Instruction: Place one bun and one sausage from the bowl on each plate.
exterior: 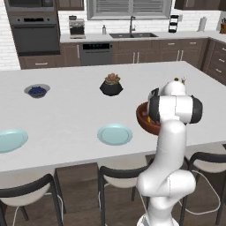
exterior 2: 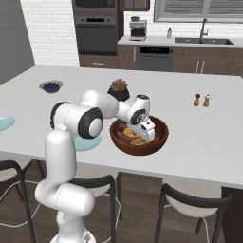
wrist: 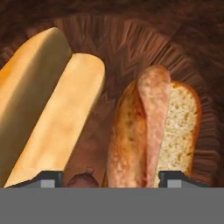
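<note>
The gripper is reaching down inside the wooden bowl, which is sitting on the white island counter near its front edge, right of the nearer plate. A second plate is lying well apart at the counter's left end. Both plates are looking bare, so by this reading no bun or sausage has been delivered yet.

In the hand view, the two fingertips are standing wide apart with nothing between them; the gripper is released and holding nothing. On the left, one bun is lying lengthwise, its split showing. On the right, a second bun is lying with a sausage resting along it, touching. The rounded end of another sausage is peeking out just between the fingertips, at the bottom of the gap between the two buns.

Handling judgement: the buns are probably light and soft, so a hard pinch may crush them; a grasp across the narrow width near mid-length seems safest. The sausage is likely firmer and smooth, prone to rolling or slipping; taking it crosswise at its middle should be best. The items are crowding each other, so the fingers risk catching two at once.

A grey bowl of berries, a plant pot and two shakers are standing clear of the work.
</note>
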### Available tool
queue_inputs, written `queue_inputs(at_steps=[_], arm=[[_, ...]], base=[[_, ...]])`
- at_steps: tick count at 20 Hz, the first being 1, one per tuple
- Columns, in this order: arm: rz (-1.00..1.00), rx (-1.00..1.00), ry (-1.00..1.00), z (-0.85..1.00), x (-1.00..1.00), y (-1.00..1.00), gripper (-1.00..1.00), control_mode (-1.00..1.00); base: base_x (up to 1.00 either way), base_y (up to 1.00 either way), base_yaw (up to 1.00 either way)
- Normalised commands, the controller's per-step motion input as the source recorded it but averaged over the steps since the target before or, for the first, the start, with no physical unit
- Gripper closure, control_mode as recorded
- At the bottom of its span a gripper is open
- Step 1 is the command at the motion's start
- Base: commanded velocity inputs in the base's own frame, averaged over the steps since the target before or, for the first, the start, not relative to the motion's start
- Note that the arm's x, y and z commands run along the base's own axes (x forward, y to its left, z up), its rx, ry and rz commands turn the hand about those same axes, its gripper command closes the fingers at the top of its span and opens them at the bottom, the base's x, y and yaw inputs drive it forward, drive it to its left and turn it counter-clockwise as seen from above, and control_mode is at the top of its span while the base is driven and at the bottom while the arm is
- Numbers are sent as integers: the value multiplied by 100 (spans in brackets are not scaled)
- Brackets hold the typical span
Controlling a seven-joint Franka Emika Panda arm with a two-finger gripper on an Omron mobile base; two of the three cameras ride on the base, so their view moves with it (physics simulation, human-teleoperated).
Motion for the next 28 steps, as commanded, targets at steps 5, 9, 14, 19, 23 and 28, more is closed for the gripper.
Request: queue_inputs(at_steps=[5, 9, 14, 19, 23, 28], arm=[[0, 0, 0, 0, 0, 0, 100, -100], [0, 0, 0, 27, -15, 0, 100, -100], [3, 0, 0, 85, -43, 11, 100, -100], [21, 0, -1, 85, -14, 66, 100, -100], [36, 0, 5, 58, 0, 92, 100, -100], [39, 0, 9, 14, 0, 100, 100, -100]], base=[[0, 0, 0], [0, 0, 0], [0, 0, 0], [0, 0, 0], [0, 0, 0], [0, 0, 0]])
